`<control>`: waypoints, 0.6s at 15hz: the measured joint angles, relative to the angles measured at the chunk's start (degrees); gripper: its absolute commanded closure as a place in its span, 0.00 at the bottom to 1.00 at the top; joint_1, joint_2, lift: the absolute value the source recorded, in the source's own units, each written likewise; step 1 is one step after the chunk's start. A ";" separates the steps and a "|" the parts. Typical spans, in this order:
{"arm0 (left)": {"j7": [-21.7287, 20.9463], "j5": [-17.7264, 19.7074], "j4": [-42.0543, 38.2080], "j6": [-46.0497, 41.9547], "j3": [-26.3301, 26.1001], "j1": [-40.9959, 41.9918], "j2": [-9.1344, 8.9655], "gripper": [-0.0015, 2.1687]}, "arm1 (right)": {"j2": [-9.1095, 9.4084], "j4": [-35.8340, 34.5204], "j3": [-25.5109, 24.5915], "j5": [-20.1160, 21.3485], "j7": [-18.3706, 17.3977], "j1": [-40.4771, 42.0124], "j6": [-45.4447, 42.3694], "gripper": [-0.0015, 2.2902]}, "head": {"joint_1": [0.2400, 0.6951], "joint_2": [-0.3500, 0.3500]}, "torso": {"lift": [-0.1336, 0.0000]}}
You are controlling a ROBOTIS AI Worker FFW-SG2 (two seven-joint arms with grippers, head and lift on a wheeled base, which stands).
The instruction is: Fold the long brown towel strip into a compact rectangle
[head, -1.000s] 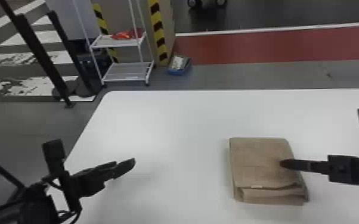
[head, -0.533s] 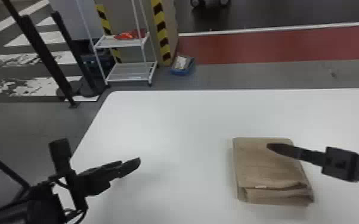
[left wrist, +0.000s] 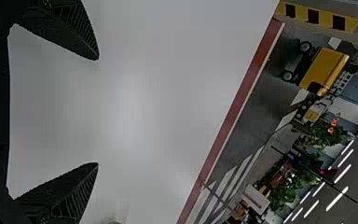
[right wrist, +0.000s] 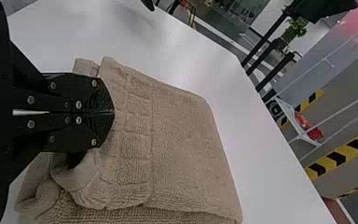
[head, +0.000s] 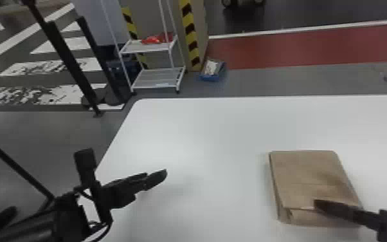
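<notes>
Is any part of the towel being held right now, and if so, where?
Nothing is held. The right pincer is shut at the folded towel's near end, with no cloth visible between its fingertips; the left pincer is open and empty.

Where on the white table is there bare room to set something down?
Widest is the stretch of white table between the left gripper and the folded brown towel; the strip beyond the towel, up to the table's far edge, is also bare. Crowded: the towel's near end, under the right gripper.

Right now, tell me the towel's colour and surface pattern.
The towel is plain tan with a stitched band of raised blocks; best seen in the right wrist view.
</notes>
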 measured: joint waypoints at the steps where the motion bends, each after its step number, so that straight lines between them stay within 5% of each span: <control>1: 0.00 -0.03 0.27 -0.05 -0.09 -0.15 0.00 0.03 | -0.13 0.03 -0.33 0.06 0.02 0.55 -0.68 0.89 | 1.00 0.85 | 0.10; 4: -0.06 -0.12 0.62 -0.18 -0.14 -0.31 -0.05 0.03 | -0.19 0.84 -0.56 -0.15 0.06 1.30 -2.76 0.89 | 1.00 0.84 | 0.10; 7: -0.20 -0.02 -0.21 -0.03 0.35 -0.37 0.00 0.03 | 1.02 -5.38 -5.16 -6.13 -0.76 0.42 -1.70 0.83 | 1.00 0.83 | 0.10; 8: -0.38 0.09 -0.73 -0.02 0.49 -0.17 0.00 0.03 | 1.21 -7.95 -7.02 -7.53 -1.25 0.41 -1.79 0.77 | 1.00 0.81 | 0.10; 9: -0.73 0.28 -1.46 -0.04 0.57 0.56 -0.17 0.04 | 1.29 -10.48 -8.93 -8.03 -2.25 1.13 -3.18 0.51 | 1.00 0.76 | 0.10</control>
